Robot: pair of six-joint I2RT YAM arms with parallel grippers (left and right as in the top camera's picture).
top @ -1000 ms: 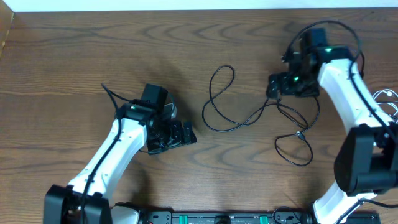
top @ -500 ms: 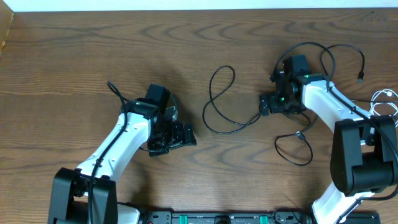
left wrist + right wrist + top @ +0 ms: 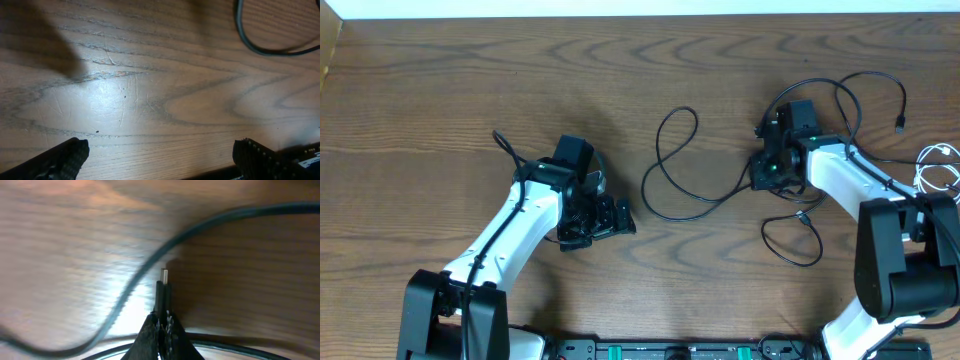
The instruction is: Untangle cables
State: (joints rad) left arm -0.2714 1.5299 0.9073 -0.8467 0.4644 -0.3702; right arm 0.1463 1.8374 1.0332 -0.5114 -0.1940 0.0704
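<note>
A long black cable (image 3: 657, 150) lies in loose loops on the wooden table, between the two arms. My right gripper (image 3: 761, 171) sits at the right end of those loops. It is shut on a black cable plug (image 3: 163, 294), whose metal tip pokes out past the fingertips. A blurred stretch of cable (image 3: 210, 222) curves over the table just beyond the plug. My left gripper (image 3: 612, 216) stands open over bare wood to the left of the loops, with nothing between its fingers (image 3: 60, 159). A bend of black cable (image 3: 270, 48) shows at the top right of the left wrist view.
A smaller black loop (image 3: 818, 246) lies below the right gripper. Another black cord arcs behind the right arm and ends in a plug (image 3: 901, 124). A white cable (image 3: 940, 165) lies at the far right edge. The table's back edge runs along the top.
My right gripper has come down a little toward the loops and shut on the cable plug. The cable near it has shifted slightly. The left arm settled early and now holds still.
</note>
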